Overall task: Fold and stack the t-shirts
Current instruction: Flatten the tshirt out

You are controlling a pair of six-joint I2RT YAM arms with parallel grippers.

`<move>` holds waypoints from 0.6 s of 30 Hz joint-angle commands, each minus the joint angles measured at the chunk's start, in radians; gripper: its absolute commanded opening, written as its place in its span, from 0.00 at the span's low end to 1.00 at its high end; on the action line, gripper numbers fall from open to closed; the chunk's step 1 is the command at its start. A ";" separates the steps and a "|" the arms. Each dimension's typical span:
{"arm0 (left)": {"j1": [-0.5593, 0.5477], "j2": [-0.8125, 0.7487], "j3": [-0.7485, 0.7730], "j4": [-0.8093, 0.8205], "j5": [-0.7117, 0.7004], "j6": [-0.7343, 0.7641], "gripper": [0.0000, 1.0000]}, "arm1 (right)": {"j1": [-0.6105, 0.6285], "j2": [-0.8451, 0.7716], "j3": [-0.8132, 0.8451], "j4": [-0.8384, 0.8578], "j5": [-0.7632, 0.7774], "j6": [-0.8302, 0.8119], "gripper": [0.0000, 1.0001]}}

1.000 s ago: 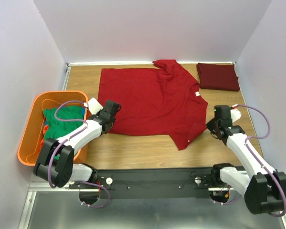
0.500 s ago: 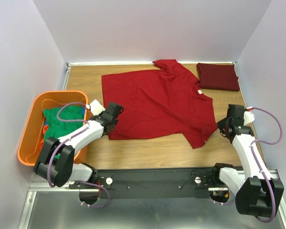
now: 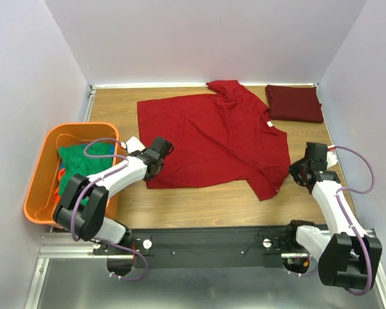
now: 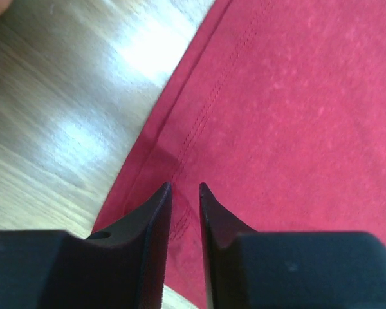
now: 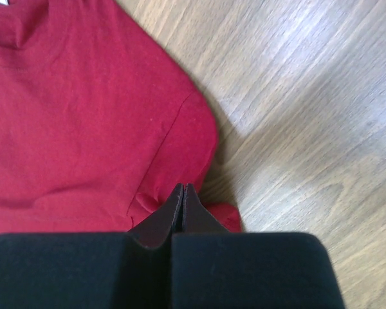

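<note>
Clearly the red t-shirt (image 3: pixel 212 138), spread across the middle of the tabletop (image 3: pixel 180 206), is limp and light, best taken at its edges: my right gripper (image 5: pixel 183 188) pinches the near sleeve, my left gripper (image 4: pixel 184 188) sits narrowly parted on the near-left hem, its hold unclear to me.

Orange tub (image 3: pixel 35 193) at wooden table's (image 3: pixel 193 203) left edge, pale walls (image 3: pixel 199 38) behind; black rail (image 3: pixel 206 244), perhaps metal, nearest

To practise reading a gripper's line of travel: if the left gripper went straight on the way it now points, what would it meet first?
The red t-shirt: the left gripper points, jaws slightly apart, at the cloth just inside its hem. How close the tips are to it is unclear.
</note>
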 commanded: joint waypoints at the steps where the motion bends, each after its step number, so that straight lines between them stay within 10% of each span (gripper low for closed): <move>1: -0.025 -0.002 -0.016 -0.048 0.005 -0.047 0.33 | -0.004 0.012 -0.022 0.036 -0.035 -0.010 0.01; 18: -0.136 -0.142 -0.114 -0.072 0.051 -0.072 0.22 | -0.004 0.012 -0.040 0.064 -0.064 -0.016 0.01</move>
